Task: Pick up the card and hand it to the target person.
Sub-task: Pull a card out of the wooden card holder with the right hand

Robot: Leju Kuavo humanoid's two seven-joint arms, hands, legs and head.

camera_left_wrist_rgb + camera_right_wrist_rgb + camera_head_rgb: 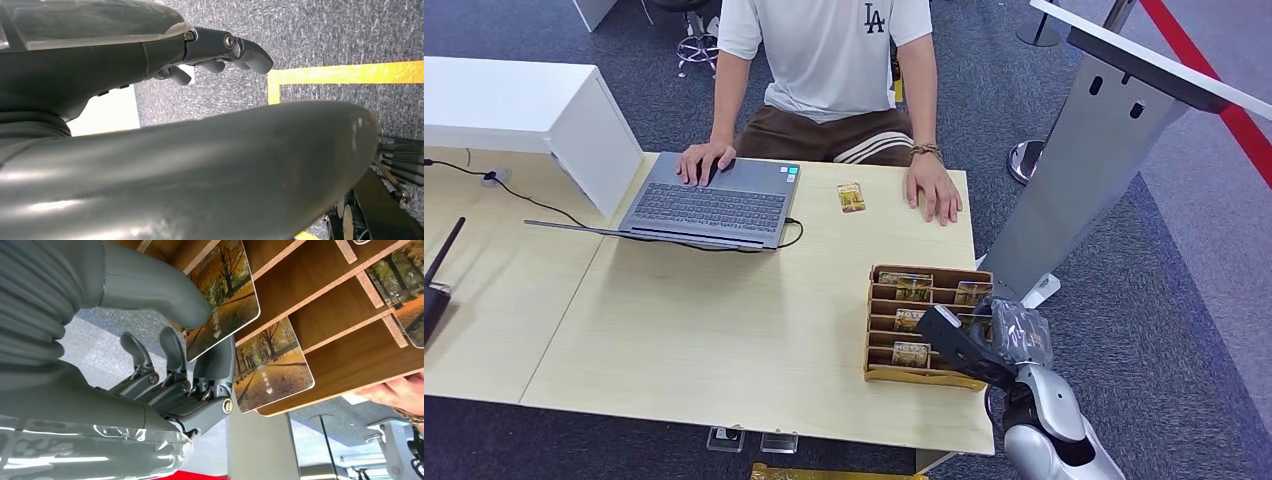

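A wooden card rack (879, 372) stands at the table's right front, with picture cards in its slots. My right hand (984, 340) is over the rack's near right corner. In the right wrist view this hand (160, 370) pinches an autumn-tree card (225, 300) between its thumb and a finger, at the mouth of a slot in the rack (340, 315). Another card (277, 370) lies in the slot beside it. The person (829, 50) sits across the table, one hand (936, 190) flat on it. My left hand (150, 150) hangs over the floor and holds nothing.
One loose card (851, 198) lies near the person's hand. An open laptop (709, 205) sits at the far middle, a white box (524, 110) at the far left. A grey stand (1084, 170) rises just right of the table. A black device (434, 290) is at the left edge.
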